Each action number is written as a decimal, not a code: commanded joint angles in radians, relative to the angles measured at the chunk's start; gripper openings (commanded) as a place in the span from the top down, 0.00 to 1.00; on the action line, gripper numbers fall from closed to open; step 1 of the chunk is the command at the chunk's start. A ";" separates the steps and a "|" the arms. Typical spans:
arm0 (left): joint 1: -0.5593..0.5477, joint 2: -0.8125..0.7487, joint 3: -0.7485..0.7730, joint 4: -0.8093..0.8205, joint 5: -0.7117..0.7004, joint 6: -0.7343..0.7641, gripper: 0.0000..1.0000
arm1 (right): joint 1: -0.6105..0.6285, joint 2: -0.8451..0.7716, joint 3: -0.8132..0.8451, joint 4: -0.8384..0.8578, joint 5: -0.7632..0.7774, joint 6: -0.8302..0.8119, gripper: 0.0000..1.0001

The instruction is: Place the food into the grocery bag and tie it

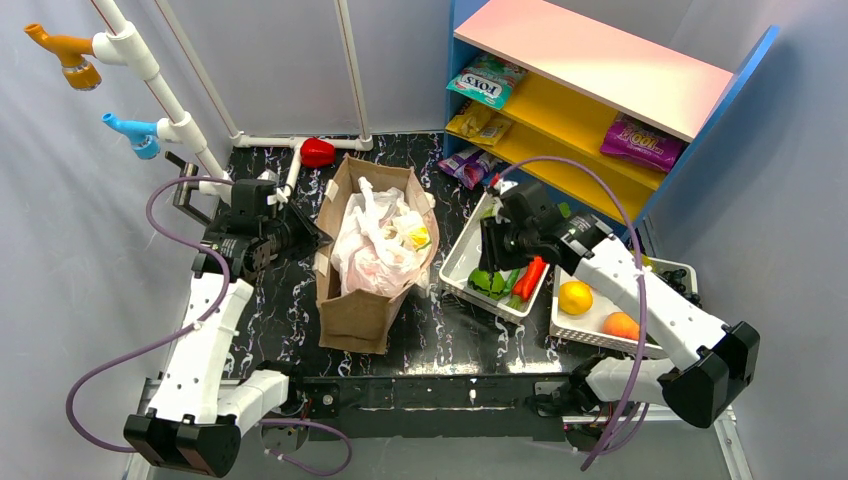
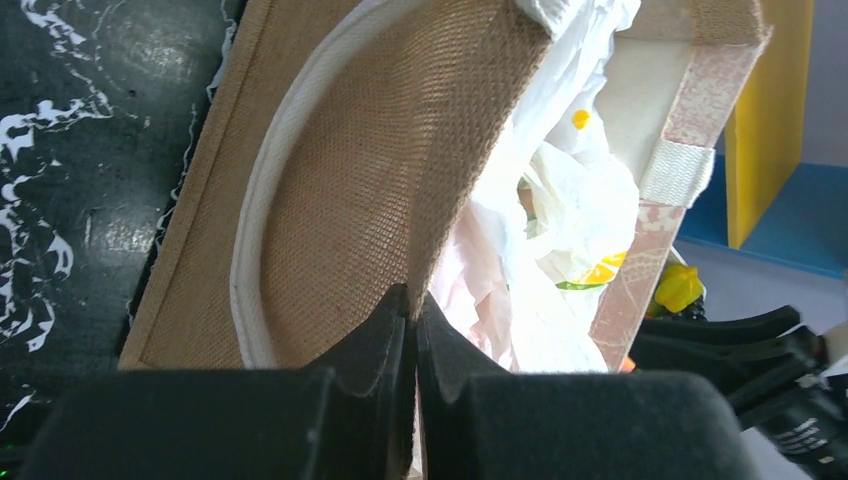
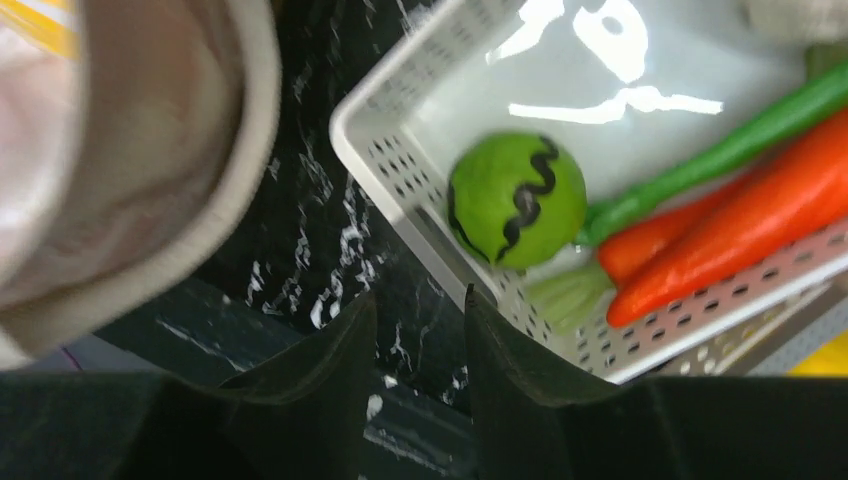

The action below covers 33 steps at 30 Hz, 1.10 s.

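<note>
Between fingers of left gripper (image 2: 412, 310): clenched on the rim of the stiff brown woven bag (image 2: 380, 170), apparently propping its mouth open.
Just beyond that grip: thin white crinkly plastic grocery bag (image 2: 560, 210), bunched inside the brown bag, handles loose.
At right gripper (image 3: 420, 310): released, jaws apart, nothing held.
Ahead of its fingertips: round green toy fruit (image 3: 515, 200) with a black squiggle, in the corner of a white perforated tray (image 3: 400, 150), beside orange toy carrots (image 3: 740, 230).
Step in hand: probably fetching food; tying not yet begun.
Next move: calls for leaving the green fruit in its tray, then moving the right gripper over the other white tray on the right, by the orange fruit.
</note>
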 commanded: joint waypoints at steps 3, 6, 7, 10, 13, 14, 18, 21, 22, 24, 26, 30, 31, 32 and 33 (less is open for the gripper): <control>0.018 -0.044 0.035 -0.075 -0.048 0.013 0.88 | 0.000 -0.113 -0.153 -0.080 0.022 0.007 0.58; 0.021 -0.052 0.038 -0.092 -0.049 0.020 0.75 | 0.001 -0.149 -0.223 -0.086 0.008 0.026 0.58; 0.022 -0.054 0.039 -0.099 -0.051 0.022 0.69 | 0.000 -0.156 -0.243 -0.091 0.006 0.032 0.58; 0.022 -0.060 0.038 -0.111 -0.051 0.023 0.58 | -0.001 -0.168 -0.308 -0.094 0.035 0.065 0.58; 0.022 -0.072 0.030 -0.115 -0.049 0.019 0.56 | -0.009 -0.173 -0.377 -0.075 0.082 0.108 0.58; 0.022 -0.074 0.026 -0.115 -0.048 0.017 0.56 | -0.017 -0.175 -0.392 -0.081 0.100 0.131 0.58; 0.022 -0.086 0.026 -0.128 -0.048 0.016 0.55 | -0.048 -0.179 -0.412 -0.155 0.180 0.222 0.58; 0.022 -0.097 0.027 -0.136 -0.054 0.019 0.54 | -0.069 -0.195 -0.398 -0.232 0.282 0.290 0.58; 0.022 -0.100 0.027 -0.138 -0.055 0.020 0.53 | -0.073 -0.201 -0.387 -0.251 0.302 0.297 0.58; 0.022 -0.103 0.032 -0.141 -0.057 0.020 0.51 | -0.076 -0.212 -0.353 -0.273 0.331 0.303 0.57; 0.022 -0.103 0.042 -0.147 -0.060 0.024 0.47 | -0.075 -0.222 -0.311 -0.279 0.330 0.285 0.57; 0.022 -0.096 0.095 -0.175 -0.083 0.052 0.32 | -0.076 -0.228 -0.189 -0.261 0.266 0.182 0.53; 0.022 -0.094 0.111 -0.181 -0.090 0.065 0.30 | -0.075 -0.228 -0.154 -0.258 0.251 0.154 0.52; 0.022 -0.092 0.127 -0.188 -0.099 0.075 0.27 | -0.076 -0.227 -0.117 -0.254 0.235 0.134 0.51; 0.022 -0.088 0.146 -0.196 -0.110 0.089 0.25 | -0.075 -0.226 -0.077 -0.249 0.211 0.110 0.51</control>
